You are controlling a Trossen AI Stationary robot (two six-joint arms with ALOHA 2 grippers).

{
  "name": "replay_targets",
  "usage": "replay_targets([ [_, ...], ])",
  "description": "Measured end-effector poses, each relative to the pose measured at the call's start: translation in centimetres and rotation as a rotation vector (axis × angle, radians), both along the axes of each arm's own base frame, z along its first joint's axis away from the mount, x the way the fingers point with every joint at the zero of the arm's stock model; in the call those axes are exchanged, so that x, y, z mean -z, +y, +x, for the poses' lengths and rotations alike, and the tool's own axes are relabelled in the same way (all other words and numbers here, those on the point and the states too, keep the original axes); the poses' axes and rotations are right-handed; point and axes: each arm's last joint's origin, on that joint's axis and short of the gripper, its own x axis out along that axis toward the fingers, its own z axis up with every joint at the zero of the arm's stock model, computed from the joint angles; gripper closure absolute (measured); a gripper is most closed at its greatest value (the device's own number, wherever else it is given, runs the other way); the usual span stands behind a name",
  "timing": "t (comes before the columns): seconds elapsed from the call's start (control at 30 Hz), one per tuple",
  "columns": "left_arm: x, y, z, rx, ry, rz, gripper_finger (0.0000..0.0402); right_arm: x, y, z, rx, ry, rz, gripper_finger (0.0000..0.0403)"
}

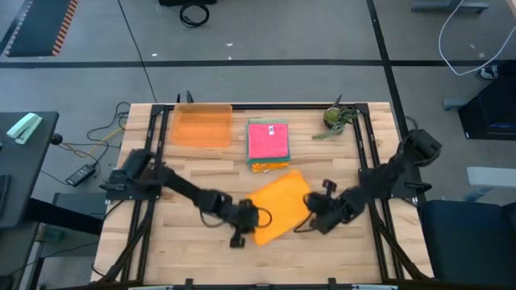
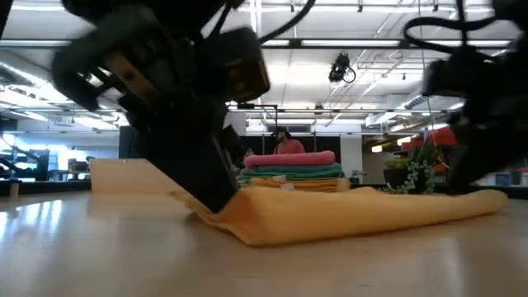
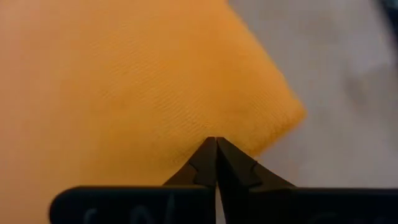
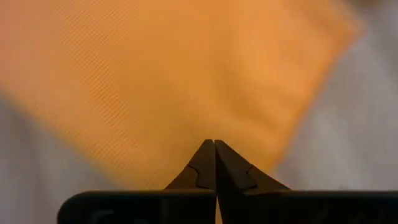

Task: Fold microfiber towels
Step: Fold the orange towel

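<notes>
An orange-yellow microfiber towel (image 1: pixel 278 207) lies spread on the wooden table (image 1: pixel 185 250), turned at a slant. My left gripper (image 1: pixel 246 229) is shut at the towel's near-left edge, and my right gripper (image 1: pixel 313 211) is shut at its right corner. Each wrist view shows the fingertips closed together against the cloth, at my left gripper (image 3: pixel 216 144) and at my right gripper (image 4: pixel 214 146). In the low view the towel (image 2: pixel 363 216) bulges up a little at the edge next to my left gripper (image 2: pixel 216 202). Folded towels (image 1: pixel 268 145), pink on top, are stacked behind it. My left gripper pinches the towel's edge (image 3: pixel 205 127) close to a corner (image 3: pixel 292 115), slanting down from the table's left. One layer or several, I cannot tell. The cloth rests on the table, slightly humped at the hold. My right gripper pinches the towel at a corner (image 4: pixel 214 127), slanting down from the table's right. The fingertips hide the corner's tip. The towel lies on the table under it.
A translucent orange tray (image 1: pixel 201 126) stands at the far left of the table. A small potted plant (image 1: pixel 339 118) is at the far right. Bare wood stretches along the near edge and at the near left.
</notes>
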Motion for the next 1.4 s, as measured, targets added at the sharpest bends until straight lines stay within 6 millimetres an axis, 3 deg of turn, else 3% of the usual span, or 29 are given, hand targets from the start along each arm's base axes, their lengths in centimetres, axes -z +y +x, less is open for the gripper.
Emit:
replay_targets([
  [0.13,1.0,-4.2,1.4,0.036,-0.057,-0.075,0.0380,-2.0,-2.9,1.3,-0.031,-0.031,-0.116,0.0402],
  [0.2,0.1,-5.8,2.1,0.095,-0.082,-0.054,0.0384,-3.7,-3.9,2.1,-0.021,-0.088,-0.122,0.0402],
  [0.3,-3.6,-6.7,2.9,0.166,-0.137,0.039,0.0395,-6.6,-3.7,2.5,-0.008,-0.214,-0.052,0.0402],
  [0.4,-8.1,-6.0,2.8,0.140,-0.140,0.201,0.0390,-8.0,-0.8,2.8,-0.093,-0.362,0.102,0.0402],
  [0.47,-8.6,-5.1,2.1,0.135,-0.054,0.294,0.0385,-7.6,1.7,3.2,-0.160,-0.439,0.171,0.0402],
  [0.6,-7.2,-4.2,1.4,0.160,0.045,0.340,0.0393,-4.8,5.8,4.0,-0.209,-0.483,0.241,0.0402],
  [0.77,-3.3,-2.2,0.3,0.136,0.162,0.360,0.0389,-1.5,9.2,5.8,-0.192,-0.433,0.260,0.0403],
  [0.87,-2.2,-1.2,0.2,0.087,0.120,0.325,0.0389,-0.4,10.9,7.5,-0.190,-0.424,0.262,0.0403],
  [1.1,-0.5,-0.4,-0.3,0.040,0.104,0.229,0.0389,1.7,12.2,9.6,-0.178,-0.339,0.261,0.0403],
  [1.23,-0.7,-0.8,-0.2,0.015,0.112,0.176,0.0395,2.6,11.9,9.0,-0.138,-0.263,0.263,0.0403],
  [1.4,-1.6,-3.0,0.5,0.024,0.055,-0.017,0.0385,1.3,11.0,6.4,-0.102,-0.102,0.173,0.0403],
])
